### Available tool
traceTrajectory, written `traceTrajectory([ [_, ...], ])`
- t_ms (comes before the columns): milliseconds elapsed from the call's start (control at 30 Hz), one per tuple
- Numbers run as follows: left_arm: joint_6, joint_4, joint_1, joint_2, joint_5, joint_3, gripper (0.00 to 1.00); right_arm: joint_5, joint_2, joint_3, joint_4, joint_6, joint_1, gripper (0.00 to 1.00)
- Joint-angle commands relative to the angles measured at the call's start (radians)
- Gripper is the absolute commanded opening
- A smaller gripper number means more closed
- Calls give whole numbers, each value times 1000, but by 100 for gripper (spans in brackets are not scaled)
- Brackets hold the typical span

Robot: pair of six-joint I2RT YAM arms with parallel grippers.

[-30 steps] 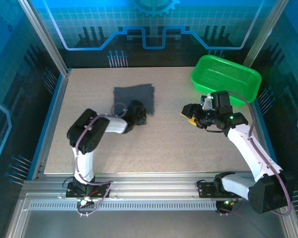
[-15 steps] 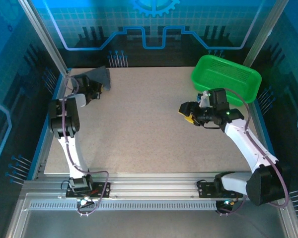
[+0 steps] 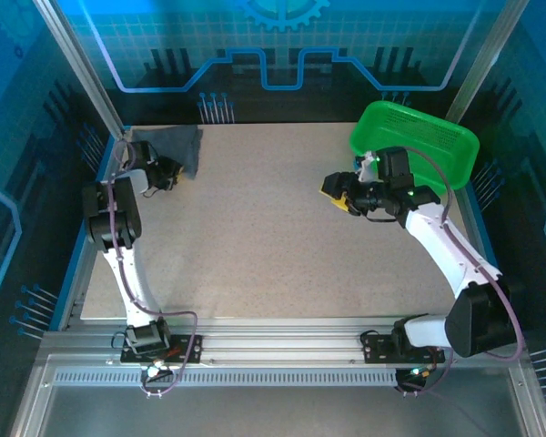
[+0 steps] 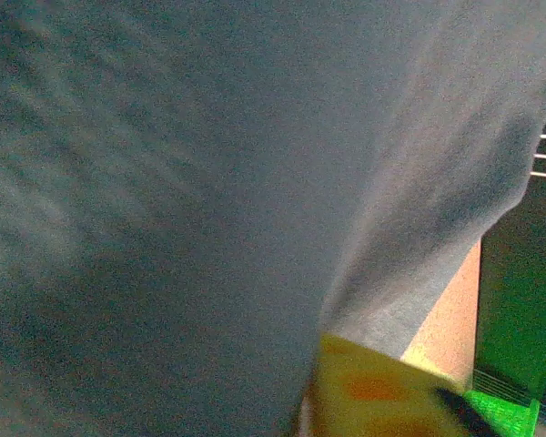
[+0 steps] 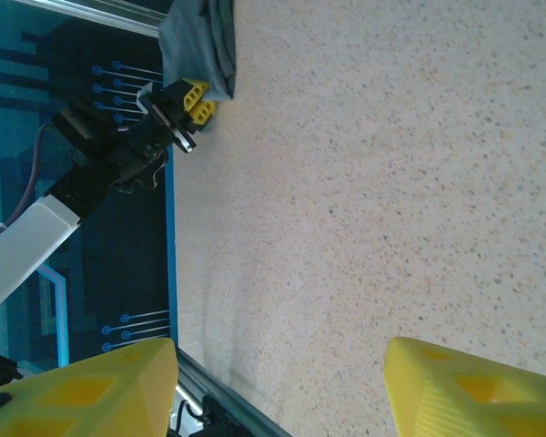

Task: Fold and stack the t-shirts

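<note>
A folded dark slate-grey t-shirt (image 3: 178, 144) lies at the table's far-left corner. My left gripper (image 3: 170, 169) sits at its near edge, slightly open and letting go of the t-shirt. In the left wrist view the grey t-shirt (image 4: 209, 200) hangs close across the lens and hides one jaw, while one yellow finger (image 4: 373, 396) shows below it. The right wrist view looks across the table to the t-shirt (image 5: 200, 36) and the left gripper (image 5: 198, 100) at its edge. My right gripper (image 3: 335, 191) hovers over the table right of centre, open (image 5: 278, 382), nothing between its yellow fingers.
A bright green mesh basket (image 3: 414, 137) stands at the far right, just behind the right arm. The blue-edged frame rail (image 3: 98, 191) runs along the table's left side beside the left arm. Speckled tabletop (image 3: 255, 237) lies bare between the arms.
My left arm swung from the table's middle to the far-left corner, carrying the t-shirt there. The right gripper drifted slightly left and farther away.
</note>
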Motion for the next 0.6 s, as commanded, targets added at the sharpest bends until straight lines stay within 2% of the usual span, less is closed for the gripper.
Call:
traceTrajectory([
  [0, 60, -54, 6, -147, -6, -41, 92, 37, -42, 27, 74, -26, 27, 65],
  [33, 49, -41, 4, -192, -1, -64, 99, 63, -66, 26, 101, -29, 35, 69],
  [100, 21, -26, -3, -296, 13, -109, 99, 101, -99, 30, 140, -28, 43, 78],
  [133, 8, -24, -10, -366, 10, -142, 99, 111, -105, 42, 151, -24, 43, 91],
  [167, 0, -43, -19, -437, -1, -172, 99, 117, -108, 56, 154, -23, 41, 100],
  [233, 18, -115, -45, -576, -45, -214, 99, 124, -106, 89, 151, -15, 36, 100],
  [300, 53, -226, -89, -720, -144, -247, 99, 127, -103, 120, 128, -17, 23, 100],
  [367, 90, -320, -161, -863, -290, -288, 99, 168, -108, 160, 59, -67, 13, 100],
  [433, 98, -424, -258, -985, -498, -323, 99, 268, -130, 196, -36, -149, 9, 100],
  [567, 64, -577, -488, -1178, -1082, -448, 99, 641, -156, 255, -298, -262, 7, 100],
])
